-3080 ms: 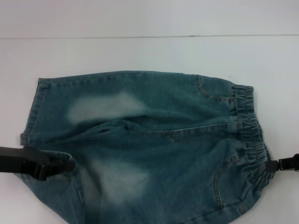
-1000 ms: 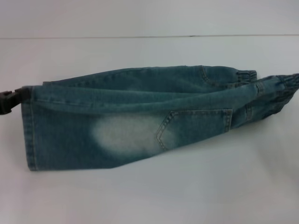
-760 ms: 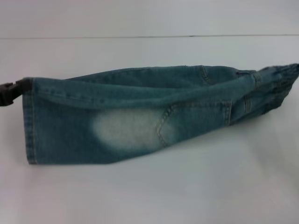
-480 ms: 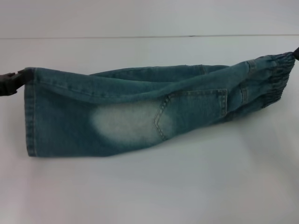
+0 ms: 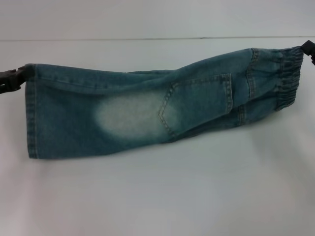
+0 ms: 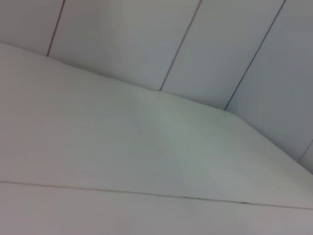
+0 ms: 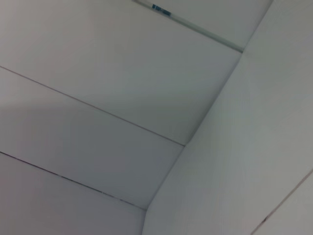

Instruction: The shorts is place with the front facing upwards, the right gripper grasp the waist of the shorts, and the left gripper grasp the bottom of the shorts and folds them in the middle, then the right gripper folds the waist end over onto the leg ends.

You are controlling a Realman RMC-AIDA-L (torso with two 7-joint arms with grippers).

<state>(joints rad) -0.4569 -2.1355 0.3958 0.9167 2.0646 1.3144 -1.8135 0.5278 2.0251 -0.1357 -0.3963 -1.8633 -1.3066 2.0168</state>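
Observation:
The blue-green denim shorts (image 5: 147,113) are folded lengthwise into a long band stretched across the head view, a pale faded patch and a stitched pocket facing me. The straight leg hem, the bottom of the shorts (image 5: 32,115), is at the left; my left gripper (image 5: 15,78) is shut on its top corner. The gathered elastic waist (image 5: 288,76) is at the upper right, and my right gripper (image 5: 307,49) is shut on its top corner at the picture's edge. Both held corners are lifted, and the band sags between them. Neither wrist view shows the shorts or any fingers.
The white table (image 5: 157,196) lies under and in front of the shorts, with its far edge and a white wall (image 5: 157,19) behind. The wrist views show only white panelled surfaces (image 6: 146,147) (image 7: 122,122).
The near half of the flat shorts was lifted and folded over. Since a second ago both grippers carried their corners up and away, the waist end rising most, pulling the band taut.

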